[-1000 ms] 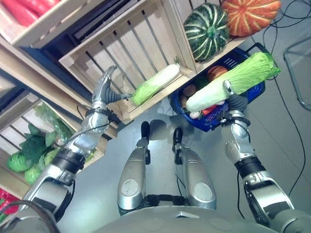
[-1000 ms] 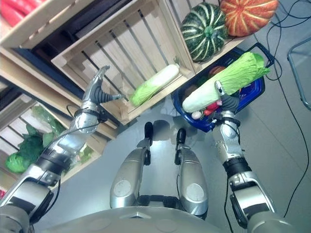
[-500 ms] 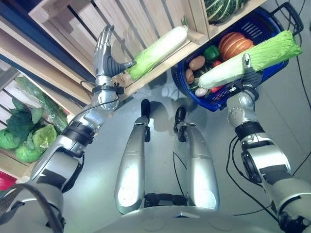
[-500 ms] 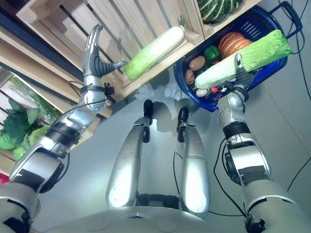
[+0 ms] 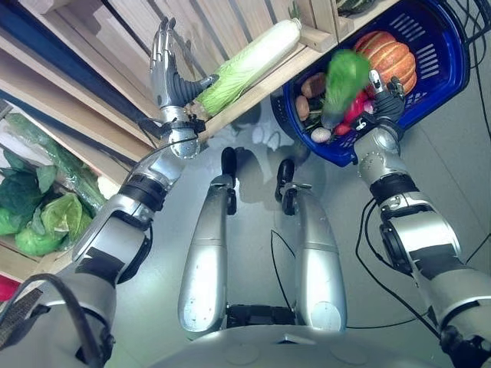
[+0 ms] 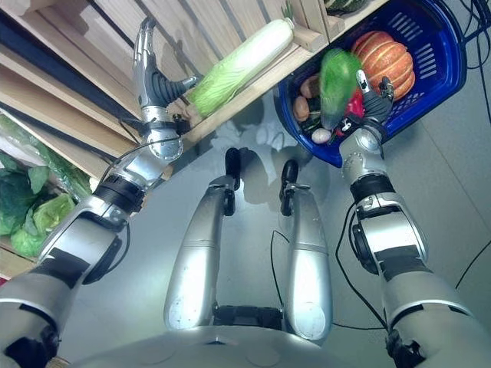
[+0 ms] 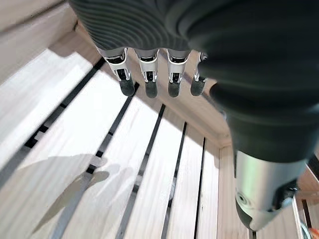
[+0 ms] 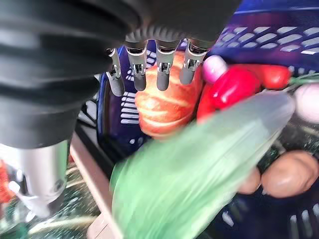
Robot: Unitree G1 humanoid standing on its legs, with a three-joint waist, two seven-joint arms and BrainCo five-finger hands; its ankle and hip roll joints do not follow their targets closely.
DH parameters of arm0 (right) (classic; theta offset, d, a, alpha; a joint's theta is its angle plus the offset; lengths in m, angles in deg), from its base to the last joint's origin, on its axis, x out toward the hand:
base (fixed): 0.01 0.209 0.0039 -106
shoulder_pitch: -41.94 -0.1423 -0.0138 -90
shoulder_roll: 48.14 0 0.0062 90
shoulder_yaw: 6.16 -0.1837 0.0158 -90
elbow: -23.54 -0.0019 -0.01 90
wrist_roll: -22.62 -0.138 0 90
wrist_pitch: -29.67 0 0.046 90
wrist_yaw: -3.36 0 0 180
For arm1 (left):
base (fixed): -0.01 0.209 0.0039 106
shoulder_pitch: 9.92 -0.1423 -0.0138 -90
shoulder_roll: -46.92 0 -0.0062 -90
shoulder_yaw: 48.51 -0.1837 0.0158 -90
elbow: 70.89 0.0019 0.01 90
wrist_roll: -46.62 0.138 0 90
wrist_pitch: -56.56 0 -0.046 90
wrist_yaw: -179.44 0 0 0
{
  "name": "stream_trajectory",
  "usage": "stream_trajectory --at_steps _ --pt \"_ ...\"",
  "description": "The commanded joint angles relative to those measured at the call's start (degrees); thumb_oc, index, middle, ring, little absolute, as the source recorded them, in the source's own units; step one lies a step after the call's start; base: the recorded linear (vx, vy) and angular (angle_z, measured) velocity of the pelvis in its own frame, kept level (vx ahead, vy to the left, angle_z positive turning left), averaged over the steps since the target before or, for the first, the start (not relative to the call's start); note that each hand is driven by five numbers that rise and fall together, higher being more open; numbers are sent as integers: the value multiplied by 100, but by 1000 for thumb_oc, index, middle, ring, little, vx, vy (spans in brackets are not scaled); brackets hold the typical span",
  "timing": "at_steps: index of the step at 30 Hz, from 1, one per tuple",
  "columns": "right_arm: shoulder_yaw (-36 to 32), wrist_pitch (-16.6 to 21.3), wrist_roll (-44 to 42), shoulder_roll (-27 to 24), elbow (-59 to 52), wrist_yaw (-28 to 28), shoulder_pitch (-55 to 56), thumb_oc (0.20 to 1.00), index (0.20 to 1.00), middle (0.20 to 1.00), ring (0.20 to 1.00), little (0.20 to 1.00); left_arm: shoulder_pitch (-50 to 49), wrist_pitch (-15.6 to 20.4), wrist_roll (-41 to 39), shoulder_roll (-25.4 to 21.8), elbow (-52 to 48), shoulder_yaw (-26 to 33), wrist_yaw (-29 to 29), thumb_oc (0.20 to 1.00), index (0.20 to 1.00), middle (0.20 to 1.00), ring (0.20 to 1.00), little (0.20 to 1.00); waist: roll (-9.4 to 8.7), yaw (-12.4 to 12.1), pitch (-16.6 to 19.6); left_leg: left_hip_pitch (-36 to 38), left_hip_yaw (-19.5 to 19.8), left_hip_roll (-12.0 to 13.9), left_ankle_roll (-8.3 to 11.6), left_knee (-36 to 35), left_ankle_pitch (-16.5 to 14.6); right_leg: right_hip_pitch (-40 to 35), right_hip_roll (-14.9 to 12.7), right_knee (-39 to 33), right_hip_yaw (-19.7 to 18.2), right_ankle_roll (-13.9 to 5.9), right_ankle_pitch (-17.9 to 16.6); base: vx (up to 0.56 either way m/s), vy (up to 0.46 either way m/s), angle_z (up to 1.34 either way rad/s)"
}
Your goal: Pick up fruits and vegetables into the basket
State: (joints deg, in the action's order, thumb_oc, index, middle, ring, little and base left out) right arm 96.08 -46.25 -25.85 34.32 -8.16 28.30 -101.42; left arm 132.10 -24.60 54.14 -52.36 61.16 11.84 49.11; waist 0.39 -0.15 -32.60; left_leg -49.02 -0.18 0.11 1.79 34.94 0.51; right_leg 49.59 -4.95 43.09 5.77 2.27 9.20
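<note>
**Inspector A:** We record the right hand [image 5: 381, 98] over the blue basket [image 5: 443, 73], which sits on the floor beside the wooden shelving. Its fingers [image 8: 160, 69] are straight and hold nothing; in the right wrist view they are clear of the produce.

**Inspector B:** And the cabbage?

**Inspector A:** We see a long green cabbage [image 5: 343, 83] blurred, just off the hand and above the basket's contents, leafy end up and pale end down towards the items below. We cannot tell whether it touches them. It is free of the fingers.

**Inspector B:** Contents of the basket?

**Inspector A:** We note an orange ribbed pumpkin [image 5: 390, 58], a red pepper [image 8: 234, 88], a brown potato [image 5: 313, 85] and a small pale round item [image 5: 321, 135] near the front wall.

**Inspector B:** The left side?

**Inspector A:** The left hand [image 5: 166, 73] is raised against the slatted wooden crate [image 7: 99, 164], fingers straight and thumb held apart, gripping nothing. A second cabbage [image 5: 249, 64] lies on the crate's front edge; its green end is just beside the thumb, and we cannot confirm contact. Leafy greens [image 5: 31, 207] lie in a lower crate at far left.
</note>
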Motion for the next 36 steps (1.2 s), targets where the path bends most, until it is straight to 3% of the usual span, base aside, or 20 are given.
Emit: stream_trajectory --at_steps 1,6,11,14,18,26,36 --pt "197 -201 289 -80 68 461 -160 1000 1000 1000 1000 1000 467 16 324 162 563 -36 306 1000 1000 1000 1000 1000 -46 66 281 132 -446 -247 46 574 -1123 -236 197 -125 -5 -450 -132 70 42 -19" --pt "236 -352 -54 -17 215 714 -198 1000 1000 1000 1000 1000 870 -226 273 77 1137 -263 0 1000 1000 1000 1000 1000 -119 181 281 101 -496 -172 39 634 -1192 -178 259 -63 -65 -474 -104 38 25 -15" --pt "330 -130 -73 36 -124 735 -154 1000 1000 1000 1000 1000 1141 -203 221 62 1463 -432 -407 1000 1000 1000 1000 1000 -157 320 281 -42 -550 -137 27 541 -1125 19 342 -94 -137 -475 -158 5 45 -17" --pt "429 -29 -81 119 -929 678 170 1000 1000 1000 1000 1000 1172 -613 85 23 1591 -500 -336 1000 1000 1000 1000 1000 -181 440 281 -173 -592 -120 33 520 -1102 184 395 -87 -217 -474 -172 0 60 -16" --pt "511 132 -440 250 -1951 718 832 1000 1000 1000 1000 1000 1102 -655 -3 -85 1619 -436 -384 1000 1000 1000 1000 1000 -245 589 281 -321 -660 -90 47 492 -1081 338 446 -150 -296 -475 -202 -11 43 -14" --pt "415 629 -886 664 -3152 329 2335 1000 1000 1000 1000 1000 887 -1019 -160 -157 1655 -282 -143 1000 1000 1000 1000 1000 -381 915 281 -541 -771 -33 50 293 -968 599 592 -319 -456 -499 -283 -22 33 -13" --pt "621 1047 -706 934 -4003 11 2717 1000 1000 1000 1000 1000 940 -2087 -165 -138 1937 -169 517 1000 1000 1000 1000 1000 -434 1054 281 -727 -825 -10 90 233 -869 764 618 -417 -497 -493 -340 -17 4 -5"
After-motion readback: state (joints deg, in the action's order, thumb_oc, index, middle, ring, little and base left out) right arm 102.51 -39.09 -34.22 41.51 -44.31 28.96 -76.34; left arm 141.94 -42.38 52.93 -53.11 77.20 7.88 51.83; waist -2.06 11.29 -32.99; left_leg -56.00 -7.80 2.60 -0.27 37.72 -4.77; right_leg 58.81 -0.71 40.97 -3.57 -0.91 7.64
